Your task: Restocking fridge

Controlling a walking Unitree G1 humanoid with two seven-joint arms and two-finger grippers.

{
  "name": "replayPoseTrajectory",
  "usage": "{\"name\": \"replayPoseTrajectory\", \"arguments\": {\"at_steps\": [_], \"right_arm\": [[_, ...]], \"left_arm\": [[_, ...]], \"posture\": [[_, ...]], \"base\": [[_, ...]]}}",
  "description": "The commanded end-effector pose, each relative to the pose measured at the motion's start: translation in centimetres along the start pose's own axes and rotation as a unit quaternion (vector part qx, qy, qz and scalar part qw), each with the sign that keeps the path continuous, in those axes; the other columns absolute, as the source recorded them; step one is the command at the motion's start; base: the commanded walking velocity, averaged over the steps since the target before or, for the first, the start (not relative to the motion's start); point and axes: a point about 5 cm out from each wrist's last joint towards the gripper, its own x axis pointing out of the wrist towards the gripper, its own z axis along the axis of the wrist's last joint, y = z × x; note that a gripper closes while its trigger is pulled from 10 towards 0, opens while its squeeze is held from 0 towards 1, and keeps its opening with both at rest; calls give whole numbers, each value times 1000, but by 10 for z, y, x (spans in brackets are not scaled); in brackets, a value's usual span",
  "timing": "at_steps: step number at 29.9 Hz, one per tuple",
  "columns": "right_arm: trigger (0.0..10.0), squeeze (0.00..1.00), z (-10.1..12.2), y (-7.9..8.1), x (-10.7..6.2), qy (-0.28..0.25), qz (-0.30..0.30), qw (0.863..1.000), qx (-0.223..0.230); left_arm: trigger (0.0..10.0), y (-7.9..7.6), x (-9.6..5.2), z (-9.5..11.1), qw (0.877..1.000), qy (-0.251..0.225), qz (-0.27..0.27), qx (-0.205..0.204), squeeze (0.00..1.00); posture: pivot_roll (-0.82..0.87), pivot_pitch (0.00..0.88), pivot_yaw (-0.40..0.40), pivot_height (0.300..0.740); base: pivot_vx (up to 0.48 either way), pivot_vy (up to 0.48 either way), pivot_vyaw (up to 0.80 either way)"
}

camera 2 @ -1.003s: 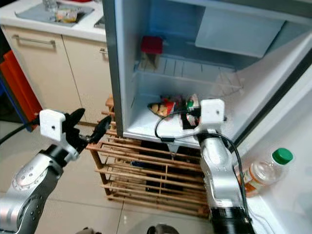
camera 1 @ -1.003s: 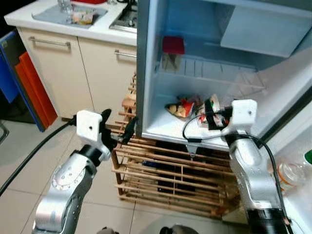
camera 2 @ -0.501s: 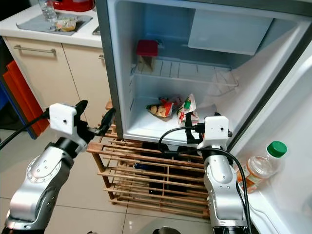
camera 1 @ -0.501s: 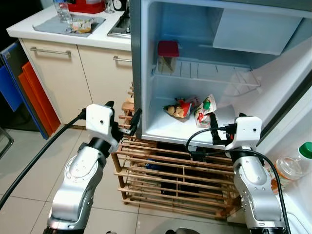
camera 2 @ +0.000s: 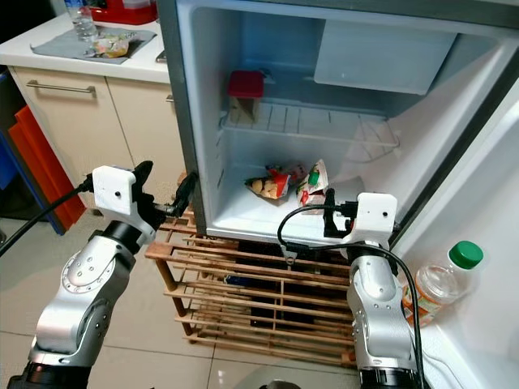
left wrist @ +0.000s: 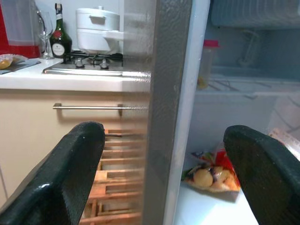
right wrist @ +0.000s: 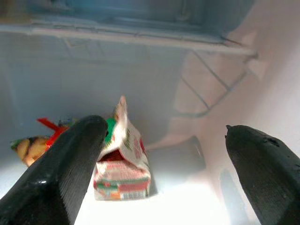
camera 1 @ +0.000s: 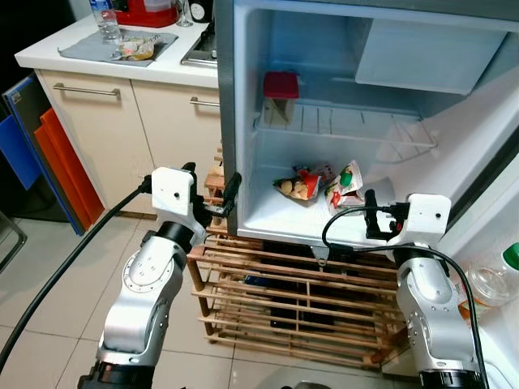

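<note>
From the head views, the right pincer [camera 1: 369, 217] is hanging released and empty at the front lip of the fridge [camera 1: 243, 121], just outside the fridge floor where the upright pouch [camera 1: 344, 183] and the snack bag [camera 1: 298, 183] are lying side by side. The left pincer [camera 1: 212, 194] is also spread open, straddling the fridge's left side wall with nothing in it. The risk here, as I judge it, is that any forward push of the right arm is going to knock the pouch over or shove it into the snack bag; the left fingers are sitting close enough to the wall edge to snag on it. A bottle [camera 2: 442, 279] with a green cap is resting in the door shelf, near the right elbow, and could be bumped.

In the left wrist view, the grey fridge wall [left wrist: 168, 112] is standing between the two black fingers [left wrist: 75, 173], with the snack bag beyond.

In the right wrist view, the pouch [right wrist: 123, 159] is standing tilted, near one finger.

The kitchen surface [camera 1: 162, 61] is carrying a tray and a water bottle; a wooden rack [camera 1: 284, 292] is holding up the fridge on a tiled floor [camera 1: 49, 284]
</note>
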Motion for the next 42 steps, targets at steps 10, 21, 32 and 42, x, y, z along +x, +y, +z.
{"name": "replayPoseTrajectory", "arguments": {"at_steps": [10,21,32,42], "right_arm": [[10000,0,-2,-7,14,13,-15,1000,23],[10000,0,-7,1,10,15,3,1000,17],[10000,0,-8,16,1,11,57,998,7],[10000,0,-7,13,5,12,60,998,2]], "left_arm": [[10000,0,5,6,1000,-19,3,0,0],[10000,1,7,5,1000,-19,-7,8,0],[10000,2,0,-2,1000,-5,3,5,0],[10000,-1,5,-2,1000,-11,2,7,0]], "posture": [[-131,0,-17,740],[-131,0,-13,740],[-127,0,-23,740],[-131,0,-35,740]], "base": [[0,0,0],[0,0,0],[0,0,0],[-76,0,0]]}}
